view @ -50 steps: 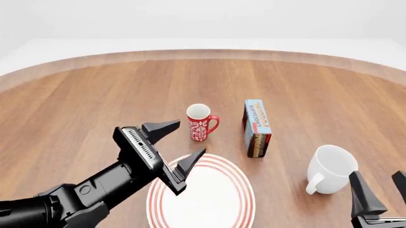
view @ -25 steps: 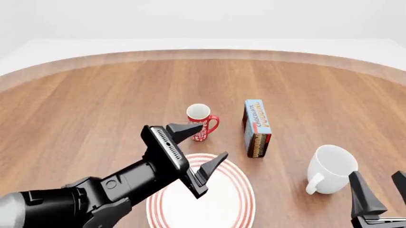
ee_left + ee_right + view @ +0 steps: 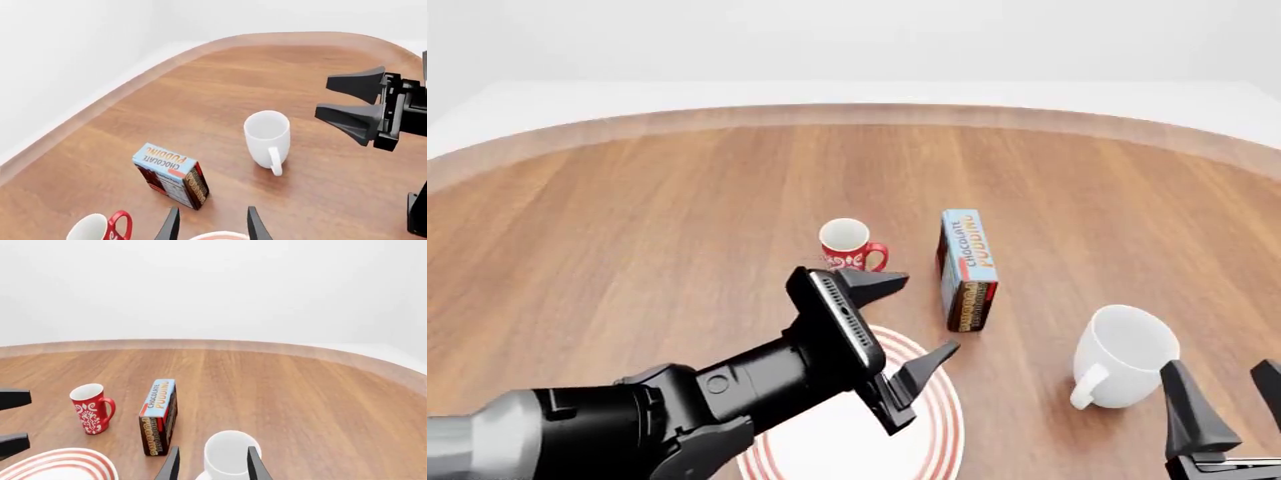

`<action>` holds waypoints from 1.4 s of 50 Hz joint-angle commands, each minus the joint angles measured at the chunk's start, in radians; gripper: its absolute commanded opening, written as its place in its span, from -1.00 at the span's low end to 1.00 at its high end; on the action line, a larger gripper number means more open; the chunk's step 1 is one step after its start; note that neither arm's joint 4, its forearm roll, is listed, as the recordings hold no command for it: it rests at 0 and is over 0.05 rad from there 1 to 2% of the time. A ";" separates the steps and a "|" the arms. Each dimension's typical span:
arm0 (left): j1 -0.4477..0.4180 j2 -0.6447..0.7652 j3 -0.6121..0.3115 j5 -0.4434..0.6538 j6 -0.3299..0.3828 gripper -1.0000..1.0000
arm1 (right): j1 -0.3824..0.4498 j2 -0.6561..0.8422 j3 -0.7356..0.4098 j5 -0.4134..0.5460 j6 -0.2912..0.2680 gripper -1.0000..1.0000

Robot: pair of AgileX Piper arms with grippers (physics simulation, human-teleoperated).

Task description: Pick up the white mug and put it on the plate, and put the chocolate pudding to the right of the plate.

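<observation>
The mug (image 3: pixel 1124 357) stands upright at lower right of the front view, well apart from the plate (image 3: pixel 941 423), just ahead of the open, empty right gripper (image 3: pixel 1224 412), while the open left gripper (image 3: pixel 901 335) is poised over the plate.

Left arm extends forward from the near left edge, raised above the table surface; left gripper (image 3: pixel 904 322) has jaws spread apart, nothing between them. Right gripper (image 3: pixel 1228 410) sits low at the near right corner, fingers parted, unloaded.
</observation>
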 commanded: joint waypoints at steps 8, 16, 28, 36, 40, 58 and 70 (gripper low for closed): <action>-0.055 0.058 -0.080 0.062 -0.009 1.00 | 0.000 0.001 0.000 0.000 0.000 1.00; -0.067 0.085 -0.112 0.085 -0.011 1.00 | -0.001 0.001 0.000 0.000 0.000 1.00; -0.082 0.131 -0.154 0.112 -0.009 1.00 | 0.000 0.001 0.000 0.000 0.000 1.00; -0.087 0.158 -0.181 0.126 -0.013 1.00 | 0.000 0.001 0.001 -0.001 0.001 1.00; -0.090 0.174 -0.204 0.142 -0.020 1.00 | 0.000 0.002 0.001 -0.001 0.000 1.00; -0.124 0.243 -0.288 0.198 -0.031 1.00 | -0.001 0.001 0.001 0.000 0.003 1.00; -0.149 0.286 -0.328 0.217 -0.042 1.00 | 0.000 0.001 0.001 0.000 0.004 1.00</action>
